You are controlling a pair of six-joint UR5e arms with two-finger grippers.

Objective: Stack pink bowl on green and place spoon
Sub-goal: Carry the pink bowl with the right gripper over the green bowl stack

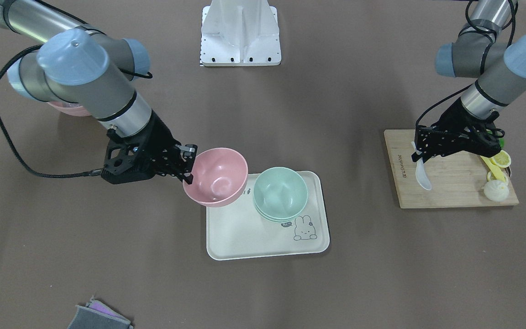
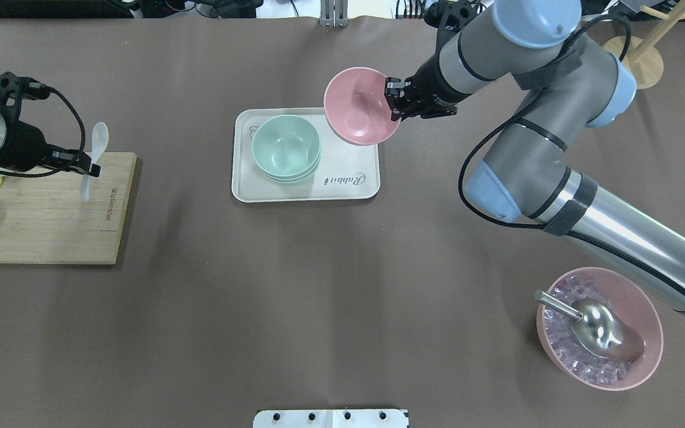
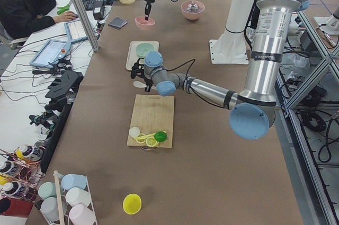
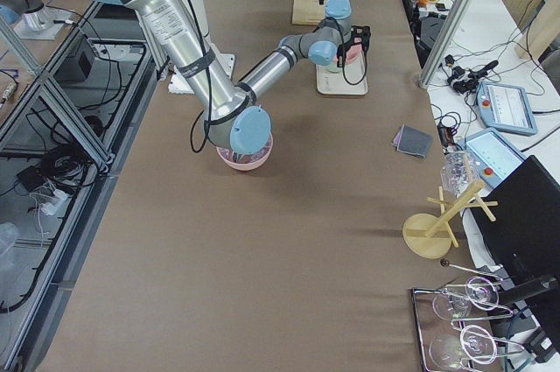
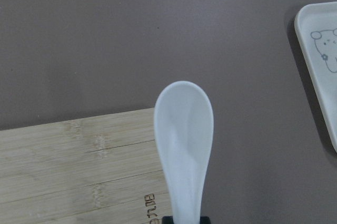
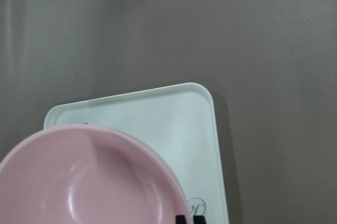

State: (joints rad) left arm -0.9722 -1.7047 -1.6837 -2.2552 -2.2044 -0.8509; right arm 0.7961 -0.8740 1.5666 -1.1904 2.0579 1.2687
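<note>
Right gripper [image 2: 395, 102] pinched the matte-pink bowl [image 2: 357, 113] at its rim, likely light but slippy; left gripper [image 2: 84, 169] nipped the glossy white spoon [image 2: 99, 138] mid-handle.

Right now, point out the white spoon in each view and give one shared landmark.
Front-facing: spoon at right.
Overhead: spoon far left.
Left exterior: spoon centre-left.
Right exterior: too small to tell.
Left wrist: spoon bottom centre.
Right wrist: not in it.
Landmark: the bamboo board.

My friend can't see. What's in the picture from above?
The right gripper holds a pink bowl over a corner of the tray, beside stacked green bowls. The left gripper holds a white spoon over the edge of a cutting board.
</note>
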